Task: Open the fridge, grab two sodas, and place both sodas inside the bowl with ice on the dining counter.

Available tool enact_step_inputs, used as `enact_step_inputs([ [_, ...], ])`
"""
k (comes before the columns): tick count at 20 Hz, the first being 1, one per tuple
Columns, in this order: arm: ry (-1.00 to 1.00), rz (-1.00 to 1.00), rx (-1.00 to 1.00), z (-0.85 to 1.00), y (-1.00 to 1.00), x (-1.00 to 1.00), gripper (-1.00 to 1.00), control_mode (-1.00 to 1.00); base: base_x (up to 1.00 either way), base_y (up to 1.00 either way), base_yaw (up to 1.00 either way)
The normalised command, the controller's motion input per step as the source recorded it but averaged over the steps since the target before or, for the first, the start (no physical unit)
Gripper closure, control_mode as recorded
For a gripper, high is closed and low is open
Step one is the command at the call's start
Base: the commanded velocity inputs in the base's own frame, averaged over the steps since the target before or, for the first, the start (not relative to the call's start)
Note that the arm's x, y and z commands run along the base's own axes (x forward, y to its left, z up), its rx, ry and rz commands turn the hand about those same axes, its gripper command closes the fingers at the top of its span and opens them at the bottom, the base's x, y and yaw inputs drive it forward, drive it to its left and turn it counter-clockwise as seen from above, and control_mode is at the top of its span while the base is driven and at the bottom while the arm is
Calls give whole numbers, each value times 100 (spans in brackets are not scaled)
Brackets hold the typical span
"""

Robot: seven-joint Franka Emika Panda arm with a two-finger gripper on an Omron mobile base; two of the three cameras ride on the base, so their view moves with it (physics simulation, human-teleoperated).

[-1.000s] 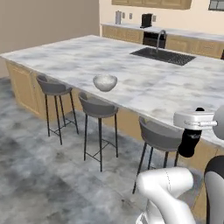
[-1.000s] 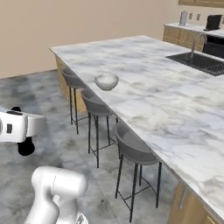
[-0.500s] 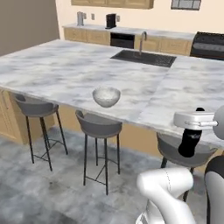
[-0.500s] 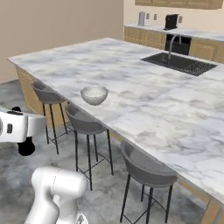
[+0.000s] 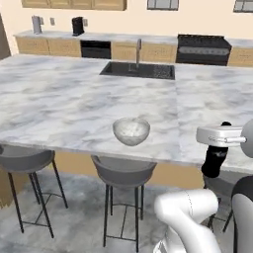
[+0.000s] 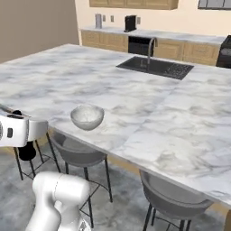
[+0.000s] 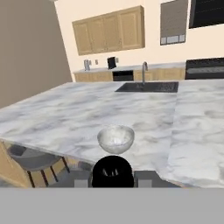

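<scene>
Gripper [image 7: 112, 171] of mine is closed tight around a dark round object [image 7: 112, 169]; I cannot tell what it is. It hangs level with the counter's near edge, short of the bowl. From large to small: the counter [image 5: 59, 99], white-grey marble, spreads wide ahead, with a black sink [image 5: 138, 70] set in its far side. 3 grey stools [image 5: 123, 173] stand under the near edge. The bowl [image 5: 131, 131], silver-grey and pale inside, sits upright on the marble near that edge, above the middle stool.
</scene>
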Motion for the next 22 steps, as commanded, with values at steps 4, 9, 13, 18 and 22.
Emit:
enact_step_inputs([
  [4,0,0,0,0,0,0,100,100,76,57,-53],
  [9,0,0,0,0,0,0,100,100,69,54,-55],
  [13,0,0,0,0,0,0,100,100,74,57,-52],
  [18,0,0,0,0,0,0,100,100,75,56,-49],
  [22,32,-6,-5,-5,14,95,100,-100,0,0,0],
])
